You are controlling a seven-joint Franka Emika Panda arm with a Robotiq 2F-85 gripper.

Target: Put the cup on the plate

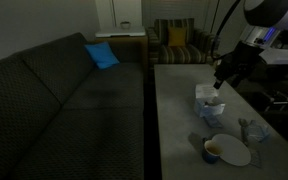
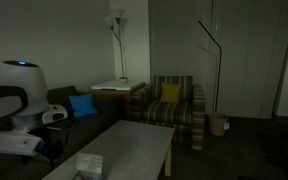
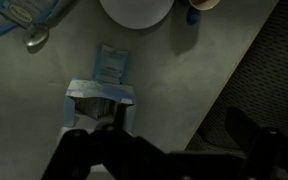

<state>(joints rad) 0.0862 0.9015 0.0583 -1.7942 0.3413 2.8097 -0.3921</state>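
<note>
The gripper (image 1: 220,82) hangs over the boxy container (image 1: 209,102), jaws wide and empty — the cup (image 1: 212,150) lies beyond it, just beside the plate (image 1: 236,154).

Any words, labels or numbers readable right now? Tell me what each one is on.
No text is readable in any view.
White-and-blue box: blue print, too blurred to read.
Clear bluish object: markings, too blurred.
Plate, cup: no lettering visible.
</note>
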